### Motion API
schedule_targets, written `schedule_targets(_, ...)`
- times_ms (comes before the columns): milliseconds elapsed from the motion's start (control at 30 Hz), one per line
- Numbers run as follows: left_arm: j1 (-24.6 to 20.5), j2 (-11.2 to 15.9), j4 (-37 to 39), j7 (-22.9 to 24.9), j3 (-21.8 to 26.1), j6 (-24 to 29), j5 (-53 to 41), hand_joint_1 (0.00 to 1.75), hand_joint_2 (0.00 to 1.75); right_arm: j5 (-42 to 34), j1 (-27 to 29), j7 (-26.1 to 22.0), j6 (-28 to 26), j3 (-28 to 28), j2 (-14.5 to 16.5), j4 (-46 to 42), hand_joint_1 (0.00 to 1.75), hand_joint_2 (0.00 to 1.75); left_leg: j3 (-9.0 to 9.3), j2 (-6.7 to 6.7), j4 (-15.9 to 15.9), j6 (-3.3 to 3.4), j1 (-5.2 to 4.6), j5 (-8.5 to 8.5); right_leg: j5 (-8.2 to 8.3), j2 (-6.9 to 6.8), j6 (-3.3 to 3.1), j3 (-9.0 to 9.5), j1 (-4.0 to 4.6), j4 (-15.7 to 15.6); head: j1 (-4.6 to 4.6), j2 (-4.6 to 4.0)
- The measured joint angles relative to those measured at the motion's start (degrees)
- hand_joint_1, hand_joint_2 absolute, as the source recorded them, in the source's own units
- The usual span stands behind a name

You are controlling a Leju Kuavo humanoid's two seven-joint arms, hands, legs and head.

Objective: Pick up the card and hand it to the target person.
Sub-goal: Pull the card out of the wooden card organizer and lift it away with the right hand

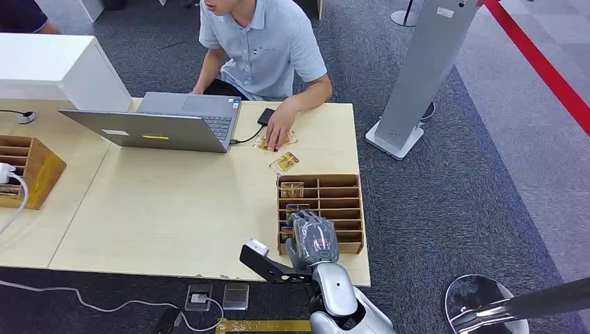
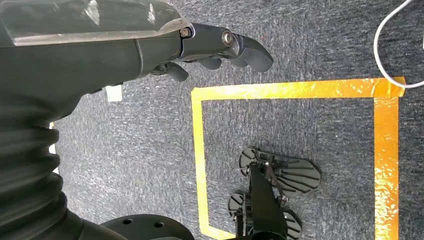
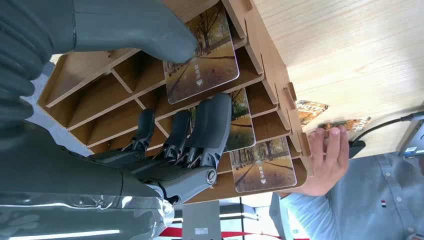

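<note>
Card (image 3: 201, 65) reached for by the right robot hand (image 1: 313, 239) at the wooden organizer.

A light wooden table (image 1: 174, 209) is seen in the head view, with a person (image 1: 261, 49) in a light blue shirt seated at its far side behind an open laptop (image 1: 163, 122); the person's hand (image 1: 278, 129) is rested on loose cards lying flat. The slotted wooden organizer (image 1: 337, 202) is placed near the table's right front edge, with more cards stored in its compartments. In the right wrist view the card is not yet gripped by the parted thumb and fingers (image 3: 210, 125), partly within a compartment. The left robot hand (image 2: 220, 47) is hung over grey carpet (image 2: 310, 45) marked with yellow tape (image 2: 295, 90), its fingers loosely curled and nothing held.
</note>
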Motion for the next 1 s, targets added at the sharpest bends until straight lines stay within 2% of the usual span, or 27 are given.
schedule_targets(433,0.0,0.0,0.0,-0.09,0.0,0.04,0.26,0.0,1.75,-0.59,-0.22,-0.25,0.08,0.0,0.6,0.84,0.86,1.75,0.0,0.0,0.0,0.0,0.0,0.0,0.0,0.0,0.0,0.0,0.0,0.0,-0.01,-0.01)
schedule_targets(500,0.0,0.0,0.0,-0.09,0.0,0.13,0.33,0.0,1.75,-0.59,-0.24,-0.28,0.09,0.0,0.75,0.99,0.9,1.75,0.0,0.0,0.0,0.0,0.0,0.0,0.0,0.0,0.0,0.0,0.0,0.0,-0.01,-0.01)
schedule_targets(667,0.0,0.0,0.0,-0.09,0.0,0.2,0.39,0.0,1.75,-0.59,-0.33,-0.36,0.09,0.0,0.92,1.1,1.23,1.75,0.0,0.0,0.0,0.0,0.0,0.0,0.0,0.0,0.0,0.0,0.0,0.0,-0.01,-0.01)
schedule_targets(733,-0.01,-0.01,0.0,-0.08,0.0,0.2,0.39,0.0,1.75,-0.6,-0.42,-0.37,0.1,0.0,0.95,1.14,1.28,1.75,0.01,0.0,0.0,0.0,0.0,0.0,0.0,0.0,0.0,0.0,0.0,0.0,0.0,-0.01)
schedule_targets(1000,0.0,-0.07,-0.01,-0.07,0.0,0.2,0.39,0.0,1.75,-0.78,-0.48,-0.22,0.25,0.0,0.96,1.19,1.13,1.75,0.01,0.0,0.0,0.0,0.0,0.0,0.0,0.0,0.0,0.01,0.0,0.0,0.0,-0.01)
